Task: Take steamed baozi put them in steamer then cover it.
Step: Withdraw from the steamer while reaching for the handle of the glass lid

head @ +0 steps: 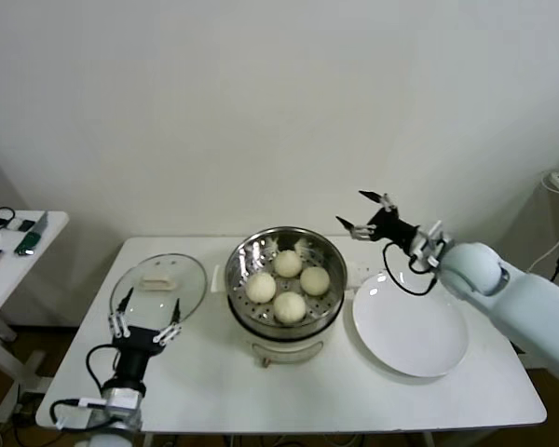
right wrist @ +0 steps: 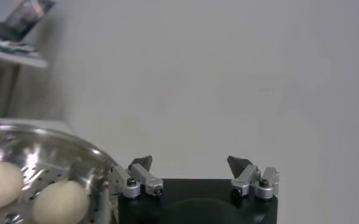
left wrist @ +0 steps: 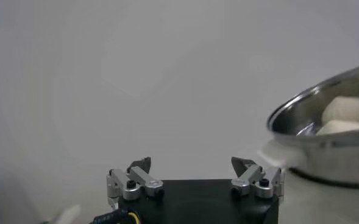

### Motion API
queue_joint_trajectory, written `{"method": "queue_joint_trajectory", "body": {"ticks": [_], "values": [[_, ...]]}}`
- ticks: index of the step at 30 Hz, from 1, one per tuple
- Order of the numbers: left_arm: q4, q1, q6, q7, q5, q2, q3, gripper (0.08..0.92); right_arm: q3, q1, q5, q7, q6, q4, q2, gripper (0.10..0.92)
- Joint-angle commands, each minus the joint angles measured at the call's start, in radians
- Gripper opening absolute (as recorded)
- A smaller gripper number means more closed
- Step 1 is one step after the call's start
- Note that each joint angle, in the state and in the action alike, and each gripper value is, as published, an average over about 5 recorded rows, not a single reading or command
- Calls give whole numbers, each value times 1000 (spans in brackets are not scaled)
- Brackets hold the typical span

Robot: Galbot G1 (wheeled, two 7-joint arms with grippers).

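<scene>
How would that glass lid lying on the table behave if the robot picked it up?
The glass lid looks rigid and probably breakable if dropped. Its smooth dome seems slippery, so the white handle is likely the safer hold. Lying flat, it should slide rather than roll if nudged by the open left gripper nearby.

Steamer (left wrist: 325, 146) — wholly in view
</scene>
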Motion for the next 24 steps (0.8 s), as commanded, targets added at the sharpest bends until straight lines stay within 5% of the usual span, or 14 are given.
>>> {"method": "queue_joint_trajectory", "body": {"ticks": [1,12,24], "values": [[-25,2,168,-14,423,43,-22,823,783,-713,-180,77,-83,137,163,823],[79,-23,209,119,866,134,-13,823,1006,-964,-281,-12,-65,212,394,823],[411,-253,163,51,904,179,99,823,1010,-999,-337,-31,-45,197,473,823]]}}
